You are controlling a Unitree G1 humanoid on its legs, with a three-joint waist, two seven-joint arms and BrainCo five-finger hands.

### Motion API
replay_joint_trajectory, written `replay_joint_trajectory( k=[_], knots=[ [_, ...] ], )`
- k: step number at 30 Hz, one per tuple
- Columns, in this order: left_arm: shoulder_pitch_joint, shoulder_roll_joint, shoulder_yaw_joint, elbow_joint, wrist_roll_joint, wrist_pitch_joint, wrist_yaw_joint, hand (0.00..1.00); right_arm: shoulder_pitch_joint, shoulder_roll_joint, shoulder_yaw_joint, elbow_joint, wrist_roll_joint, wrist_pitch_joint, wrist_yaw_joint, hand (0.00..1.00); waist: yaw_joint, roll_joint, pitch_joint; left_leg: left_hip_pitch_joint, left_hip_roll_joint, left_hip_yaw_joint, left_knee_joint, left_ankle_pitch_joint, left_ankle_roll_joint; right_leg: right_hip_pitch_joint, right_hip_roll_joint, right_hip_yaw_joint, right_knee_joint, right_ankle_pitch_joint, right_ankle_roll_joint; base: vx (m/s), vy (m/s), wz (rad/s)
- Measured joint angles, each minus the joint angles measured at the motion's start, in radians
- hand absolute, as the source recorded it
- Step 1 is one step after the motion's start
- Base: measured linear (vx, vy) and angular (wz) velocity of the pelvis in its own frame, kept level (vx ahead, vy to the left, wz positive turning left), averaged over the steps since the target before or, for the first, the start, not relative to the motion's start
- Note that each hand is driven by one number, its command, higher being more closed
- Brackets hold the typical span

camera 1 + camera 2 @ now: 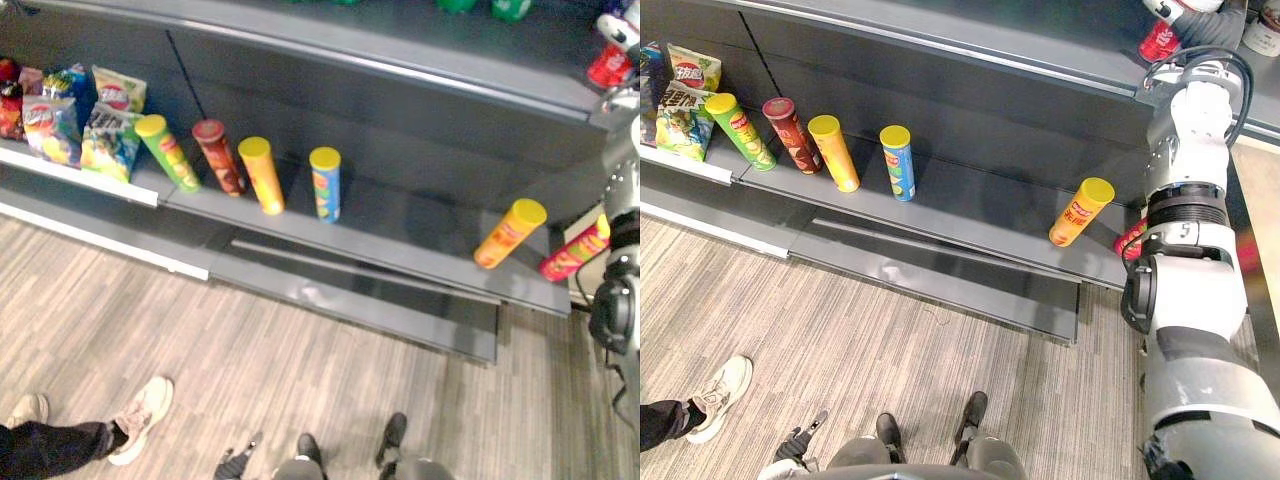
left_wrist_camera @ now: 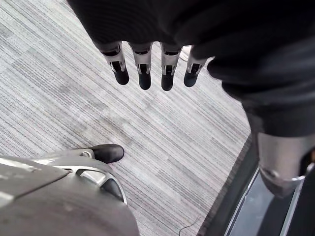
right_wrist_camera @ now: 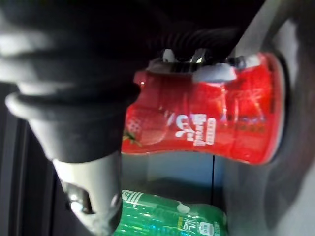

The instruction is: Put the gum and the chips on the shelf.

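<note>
Six chip cans [image 1: 261,175]: in a row along the lower shelf [image 1: 400,232].
Left hand [image 2: 143,69]: mine, fingers straight, loose, above the floor.
Gum bottle [image 3: 211,128]: red, at the upper shelf [image 1: 400,45], far right.
Right hand [image 3: 211,73]: my fingers spread open by the gum bottle.

Silver-grey arm [image 1: 1193,290], dark ribbed cover [image 2: 172,19], dark-tipped fingers [image 2: 144,77]

You've got 6 chip tubes [image 1: 262,175], approx. 6 chip bags [image 1: 108,140] (they overlap, so no exact count), 1 red gum bottle [image 1: 608,66], and min. 2 green bottles [image 1: 510,8] up top.
</note>
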State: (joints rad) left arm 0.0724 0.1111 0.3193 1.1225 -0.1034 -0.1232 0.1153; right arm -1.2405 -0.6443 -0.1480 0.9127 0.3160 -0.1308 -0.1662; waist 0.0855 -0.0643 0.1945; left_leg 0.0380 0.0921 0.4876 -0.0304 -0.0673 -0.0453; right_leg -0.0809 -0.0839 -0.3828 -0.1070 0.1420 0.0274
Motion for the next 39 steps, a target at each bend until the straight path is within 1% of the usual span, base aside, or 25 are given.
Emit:
replay_joint_trajectory(
  k=[3, 6, 10, 12, 14, 15, 16, 17, 18, 19, 20, 22, 23, 24, 25, 26, 27, 29, 30, 31, 32, 35, 36, 38, 39],
  knots=[
    [0.001, 0.001, 0.001, 0.001, 0.0, 0.0, 0.0, 0.0, 0.0, 0.0, 0.0, 0.002, 0.001, 0.0, -0.007, 0.0, -0.002, 0.0, 0.0, 0.0, -0.002, 0.0, 0.001, 0.0, 0.0, 0.0, -0.002, 0.0, 0.0, 0.0, 0.0, 0.0, 0.0, 0.0],
    [0.001, 0.001, 0.002, 0.001, 0.0, 0.001, 0.0, 0.0, 0.001, -0.007, -0.001, -0.022, 0.002, 0.0, -0.033, 0.0, -0.004, 0.0, 0.0, 0.001, -0.002, 0.0, 0.007, -0.004, -0.001, 0.004, -0.002, 0.001, 0.0, 0.0, -0.001, 0.0, 0.0, 0.0],
    [0.008, 0.0, 0.008, -0.008, 0.0, 0.002, 0.0, 0.0, 0.034, -0.034, -0.005, -0.187, 0.0, -0.008, -0.066, 0.0, -0.007, 0.0, 0.0, 0.011, 0.0, 0.004, 0.017, -0.011, 0.002, 0.016, -0.003, 0.004, 0.0, 0.0, -0.001, 0.0, 0.005, -0.03],
    [0.009, 0.001, 0.019, -0.016, 0.0, 0.002, -0.001, 0.0, 0.055, -0.037, -0.018, -0.276, 0.0, -0.023, -0.073, 0.0, -0.01, -0.001, -0.001, 0.02, 0.001, 0.011, 0.016, -0.012, 0.002, 0.021, -0.003, 0.008, 0.0, 0.0, 0.0, -0.02, 0.039, -0.08],
    [0.01, 0.0, 0.031, -0.019, 0.001, 0.002, -0.001, 0.0, 0.104, -0.037, -0.044, -0.414, -0.003, -0.055, -0.078, 0.0, -0.016, -0.003, -0.002, 0.023, 0.001, 0.018, 0.016, -0.012, 0.002, 0.022, -0.003, 0.01, 0.0, 0.0, 0.0, -0.03, 0.04, -0.06],
    [0.012, 0.0, 0.033, -0.019, 0.001, 0.002, -0.001, 0.0, 0.122, -0.037, -0.047, -0.452, -0.004, -0.061, -0.08, 0.0, -0.017, -0.003, -0.002, 0.026, 0.001, 0.02, 0.015, -0.012, 0.002, 0.023, -0.003, 0.012, 0.0, 0.0, 0.0, -0.02, 0.036, -0.07],
    [0.013, 0.0, 0.034, -0.018, 0.001, 0.002, -0.001, 0.0, 0.149, -0.037, -0.054, -0.5, -0.004, -0.068, -0.082, 0.0, -0.019, -0.003, -0.002, 0.031, 0.001, 0.021, 0.014, -0.012, 0.002, 0.027, -0.002, 0.012, 0.0, -0.001, 0.0, -0.02, 0.037, -0.05],
    [0.014, 0.0, 0.037, -0.018, 0.004, 0.003, -0.001, 0.0, 0.218, -0.029, -0.079, -0.594, -0.012, -0.082, -0.087, 0.0, -0.021, -0.004, -0.005, 0.04, 0.003, 0.022, 0.012, -0.011, 0.002, 0.035, 0.0, 0.012, 0.0, -0.001, 0.0, -0.02, 0.037, -0.03],
    [0.014, 0.0, 0.039, -0.018, 0.009, 0.002, 0.0, 0.0, 0.245, -0.021, -0.089, -0.63, -0.02, -0.089, -0.088, 0.0, -0.021, -0.006, -0.008, 0.041, 0.003, 0.023, 0.011, -0.011, 0.002, 0.035, 0.0, 0.013, -0.001, -0.001, 0.0, -0.02, 0.037, -0.04],
    [0.015, 0.0, 0.04, -0.018, 0.014, 0.002, 0.0, 0.0, 0.292, 0.001, -0.105, -0.701, -0.045, -0.099, -0.09, 0.0, -0.024, -0.009, -0.013, 0.043, 0.003, 0.025, 0.009, -0.011, 0.002, 0.035, 0.0, 0.015, -0.001, -0.001, 0.0, -0.02, 0.029, -0.05],
    [0.015, -0.001, 0.04, -0.018, 0.02, 0.002, 0.0, 0.0, 0.317, 0.015, -0.113, -0.739, -0.045, -0.103, -0.09, 0.0, -0.027, -0.011, -0.015, 0.044, 0.002, 0.027, 0.008, -0.01, 0.002, 0.035, 0.0, 0.017, -0.001, -0.001, 0.0, -0.03, 0.034, -0.1],
    [0.027, -0.007, 0.04, -0.017, 0.04, 0.003, 0.0, 0.0, 0.442, 0.096, -0.123, -0.876, -0.057, -0.127, -0.086, 0.0, -0.033, -0.015, -0.037, 0.053, 0.001, 0.036, -0.001, -0.007, 0.0, 0.035, 0.003, 0.027, -0.001, -0.001, 0.001, -0.03, 0.037, -0.12],
    [0.033, -0.012, 0.039, -0.016, 0.04, 0.003, 0.0, 0.0, 0.499, 0.133, -0.122, -0.924, -0.073, -0.134, -0.082, 0.0, -0.036, -0.016, -0.048, 0.054, 0.002, 0.038, -0.002, -0.007, 0.0, 0.035, 0.003, 0.028, -0.001, -0.001, 0.001, -0.01, 0.034, -0.08],
    [0.039, -0.017, 0.041, -0.016, 0.04, 0.002, 0.0, 0.0, 0.574, 0.195, -0.118, -0.987, -0.075, -0.139, -0.067, 0.0, -0.041, -0.018, -0.061, 0.055, 0.002, 0.042, -0.002, -0.007, 0.0, 0.035, 0.004, 0.03, -0.001, -0.001, 0.001, 0.0, 0.022, -0.05],
    [0.041, -0.017, 0.041, -0.015, 0.04, 0.003, 0.002, 0.0, 0.611, 0.224, -0.114, -1.013, -0.075, -0.14, -0.062, 0.0, -0.042, -0.018, -0.065, 0.057, 0.003, 0.045, -0.002, -0.007, 0.0, 0.035, 0.004, 0.031, -0.001, -0.001, 0.001, -0.01, 0.029, -0.06],
    [0.042, -0.017, 0.041, -0.012, 0.04, 0.003, 0.005, 0.0, 0.694, 0.275, -0.099, -1.062, -0.074, -0.141, -0.048, 0.0, -0.045, -0.02, -0.073, 0.059, 0.002, 0.048, -0.002, -0.007, 0.0, 0.036, 0.004, 0.035, -0.001, -0.001, 0.001, -0.02, 0.025, -0.05],
    [0.043, -0.017, 0.041, -0.011, 0.04, 0.003, 0.006, 0.0, 0.737, 0.299, -0.087, -1.084, -0.074, -0.14, -0.039, 0.0, -0.045, -0.022, -0.075, 0.061, 0.002, 0.048, -0.002, -0.007, 0.0, 0.037, 0.004, 0.035, -0.001, -0.001, 0.001, -0.03, 0.034, -0.05],
    [0.047, -0.021, 0.053, -0.011, 0.041, 0.004, 0.01, 0.0, 0.914, 0.376, -0.019, -1.173, -0.073, -0.137, 0.015, 0.0, -0.049, -0.024, -0.076, 0.073, 0.001, 0.05, -0.002, -0.008, 0.0, 0.049, 0.004, 0.037, -0.001, -0.002, 0.001, -0.04, 0.045, -0.02],
    [0.048, -0.021, 0.061, -0.011, 0.041, 0.004, 0.011, 0.0, 0.96, 0.392, 0.002, -1.195, -0.073, -0.137, 0.027, 0.0, -0.051, -0.024, -0.077, 0.074, 0.001, 0.051, -0.002, -0.008, 0.0, 0.05, 0.004, 0.038, -0.001, -0.002, 0.001, -0.05, 0.044, -0.02],
    [0.05, -0.029, 0.072, -0.011, 0.041, 0.004, 0.012, 0.0, 1.053, 0.422, 0.041, -1.236, -0.073, -0.136, 0.056, 0.0, -0.055, -0.026, -0.079, 0.074, 0.0, 0.053, -0.002, -0.008, 0.0, 0.05, 0.003, 0.039, -0.001, -0.002, 0.002, -0.05, 0.032, -0.04],
    [0.051, -0.03, 0.08, -0.01, 0.041, 0.004, 0.014, 0.0, 1.143, 0.451, 0.07, -1.264, -0.073, -0.137, 0.085, 0.0, -0.056, -0.029, -0.08, 0.074, -0.001, 0.054, -0.001, -0.008, 0.0, 0.049, 0.002, 0.04, -0.001, -0.004, 0.005, -0.05, 0.03, -0.04],
    [0.058, -0.03, 0.08, -0.009, 0.041, 0.004, 0.016, 0.0, 1.329, 0.505, 0.149, -1.269, -0.071, -0.134, 0.133, 0.0, -0.06, -0.032, -0.088, 0.075, -0.001, 0.053, -0.001, -0.01, -0.003, 0.049, 0.002, 0.042, -0.001, -0.005, 0.005, -0.04, 0.024, -0.03],
    [0.059, -0.03, 0.08, -0.009, 0.041, 0.004, 0.017, 0.0, 1.359, 0.51, 0.167, -1.268, -0.071, -0.134, 0.136, 0.0, -0.061, -0.032, -0.088, 0.075, -0.002, 0.053, -0.001, -0.01, -0.003, 0.049, 0.001, 0.042, -0.001, -0.005, 0.005, -0.04, 0.022, -0.01],
    [0.063, -0.03, 0.08, -0.009, 0.041, 0.002, 0.019, 0.0, 1.467, 0.524, 0.224, -1.241, -0.063, -0.13, 0.191, 0.0, -0.068, -0.032, -0.092, 0.074, -0.002, 0.053, -0.001, -0.013, -0.008, 0.048, 0.001, 0.042, -0.001, -0.008, 0.003, -0.04, 0.023, 0.01],
    [0.066, -0.03, 0.08, -0.009, 0.041, 0.002, 0.019, 0.0, 1.487, 0.527, 0.236, -1.228, -0.062, -0.129, 0.205, 0.0, -0.07, -0.032, -0.093, 0.074, -0.002, 0.053, -0.001, -0.013, -0.008, 0.047, 0.001, 0.042, -0.001, -0.008, 0.003, -0.03, 0.019, 0.0]
  ],
)
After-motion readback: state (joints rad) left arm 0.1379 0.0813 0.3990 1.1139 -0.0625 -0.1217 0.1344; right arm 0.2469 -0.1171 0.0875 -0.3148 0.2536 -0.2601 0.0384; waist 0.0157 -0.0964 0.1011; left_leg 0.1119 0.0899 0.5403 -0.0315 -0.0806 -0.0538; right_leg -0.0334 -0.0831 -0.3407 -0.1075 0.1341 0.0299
